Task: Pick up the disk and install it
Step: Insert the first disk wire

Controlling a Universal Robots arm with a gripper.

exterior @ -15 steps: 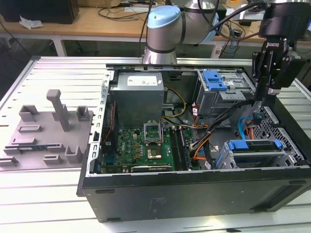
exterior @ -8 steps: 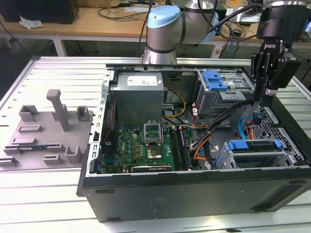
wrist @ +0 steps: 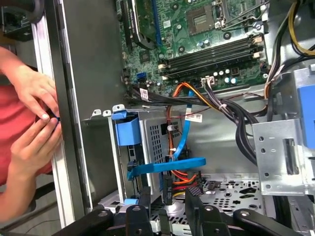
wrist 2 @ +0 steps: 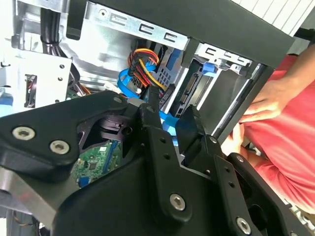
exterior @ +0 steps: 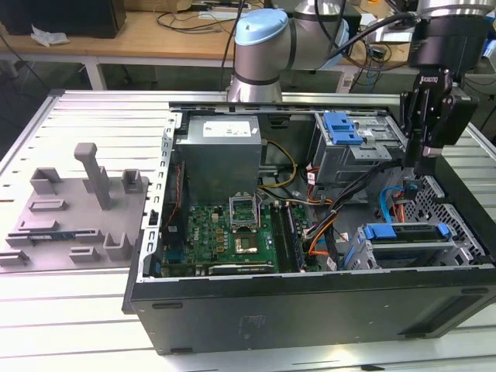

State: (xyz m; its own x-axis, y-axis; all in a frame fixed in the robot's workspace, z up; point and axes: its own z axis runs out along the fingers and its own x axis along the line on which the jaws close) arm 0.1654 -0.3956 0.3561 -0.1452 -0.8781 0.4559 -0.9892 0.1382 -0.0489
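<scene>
The disk (exterior: 406, 232) sits in the case (exterior: 310, 310) (at the exterior view's right), beside the motherboard (exterior: 225, 232).

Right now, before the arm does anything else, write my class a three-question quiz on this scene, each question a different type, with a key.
1. True or false: the computer case is closed, hiding the motherboard.
2. In the exterior view, the gripper hangs over:
A. the grey fixture tray outside the case
B. the drive bays at the case's end on the exterior view's right
C. the processor socket
3. Fill in: in the first wrist view, a person's ___ are at the case's outer edge.

Key: 1 false; 2 B; 3 hands.
</scene>
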